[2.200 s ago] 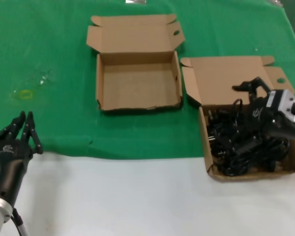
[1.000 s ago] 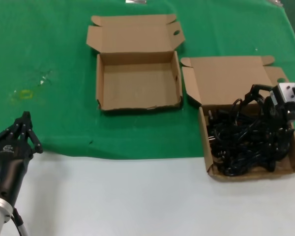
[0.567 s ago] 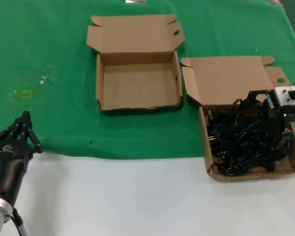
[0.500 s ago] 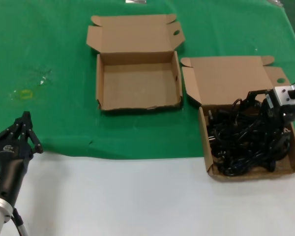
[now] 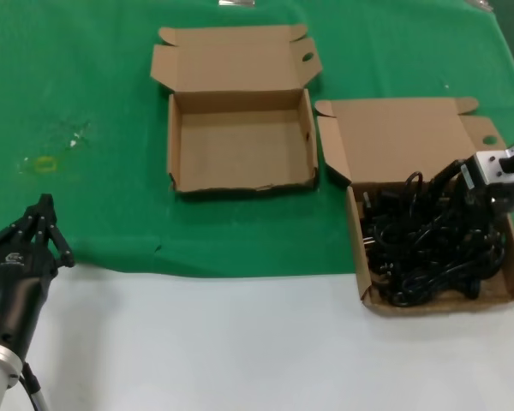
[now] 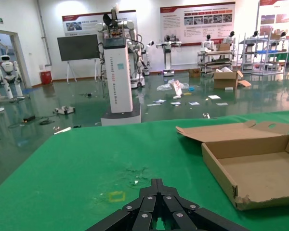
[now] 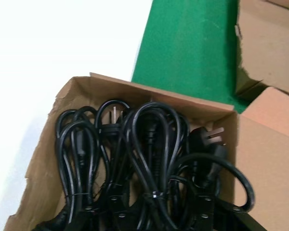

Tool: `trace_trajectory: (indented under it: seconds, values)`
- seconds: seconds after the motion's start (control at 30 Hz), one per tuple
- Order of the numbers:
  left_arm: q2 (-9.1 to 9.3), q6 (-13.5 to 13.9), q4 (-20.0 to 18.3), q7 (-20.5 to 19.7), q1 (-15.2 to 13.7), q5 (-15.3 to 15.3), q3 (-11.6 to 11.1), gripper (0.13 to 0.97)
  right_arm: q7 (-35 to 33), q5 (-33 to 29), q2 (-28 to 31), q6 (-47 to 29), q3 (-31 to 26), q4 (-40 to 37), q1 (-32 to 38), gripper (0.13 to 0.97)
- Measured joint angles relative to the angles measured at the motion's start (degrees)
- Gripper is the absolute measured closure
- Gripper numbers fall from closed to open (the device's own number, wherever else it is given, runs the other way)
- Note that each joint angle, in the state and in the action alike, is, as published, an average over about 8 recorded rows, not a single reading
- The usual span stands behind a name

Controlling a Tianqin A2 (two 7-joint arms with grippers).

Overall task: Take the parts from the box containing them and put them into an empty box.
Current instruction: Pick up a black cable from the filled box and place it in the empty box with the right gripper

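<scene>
Several cords (image 5: 428, 248) in box (image 5: 360, 257) — right pincer (image 5: 471, 193) down among them, grip unclear.

Right gripper (image 5: 463, 184) lower now, deep among the power cords (image 5: 428, 244).

My black tool (image 5: 475, 190) matches the black cords (image 5: 428, 248); boxes (image 5: 240, 141) plain brown, worktop (image 5: 86, 86) green, white in front.
</scene>
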Motion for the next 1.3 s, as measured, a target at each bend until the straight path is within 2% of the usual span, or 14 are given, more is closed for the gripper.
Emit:
trace_trajectory:
  seconds: [0.03, 0.3, 0.43, 0.7, 1.03, 1.3]
  values:
    - [0.00, 0.00, 0.00, 0.00, 0.00, 0.00, 0.00, 0.953, 0.15, -0.12, 0.10, -0.09, 0.00, 0.26, -0.17, 0.575]
    - [0.00, 0.00, 0.00, 0.00, 0.00, 0.00, 0.00, 0.953, 2.41, -0.94, 1.39, -1.00, -0.04, 4.29, -1.72, 0.762]
    - [0.00, 0.00, 0.00, 0.00, 0.00, 0.00, 0.00, 0.953, 4.88, -1.19, 2.67, -1.77, 0.00, 8.55, -2.80, 0.762]
    - [0.00, 0.00, 0.00, 0.00, 0.00, 0.00, 0.00, 0.953, 12.11, -1.21, 6.71, -4.22, 0.52, 20.68, -5.34, 0.868]
    - [0.00, 0.00, 0.00, 0.01, 0.00, 0.00, 0.00, 0.953, 20.37, -0.75, 11.32, -7.50, 1.61, 32.82, -6.94, 0.874]
    - [0.00, 0.00, 0.00, 0.01, 0.00, 0.00, 0.00, 0.953, 23.98, 0.66, 11.39, -8.38, 3.04, 35.61, -6.04, 0.874]
